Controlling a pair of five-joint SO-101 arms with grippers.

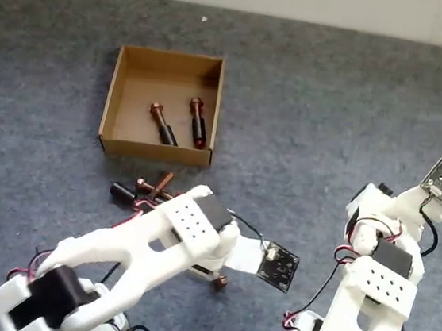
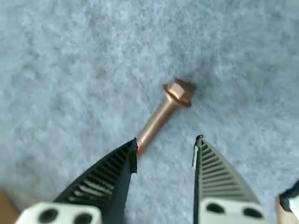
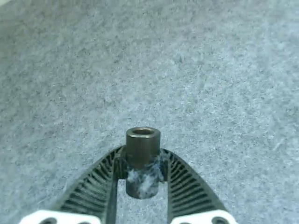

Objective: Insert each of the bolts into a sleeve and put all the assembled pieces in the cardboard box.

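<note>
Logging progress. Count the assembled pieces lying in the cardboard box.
2. Both lie in the cardboard box: one assembled piece near the middle, the other assembled piece to its right, close to the wall. None seems hidden.

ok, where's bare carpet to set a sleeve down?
Free: the wide carpet between the cardboard box and the right arm; also the strip behind the box. Crowded: just in front of the box, where loose bolts and a sleeve lie by the left arm.
</note>
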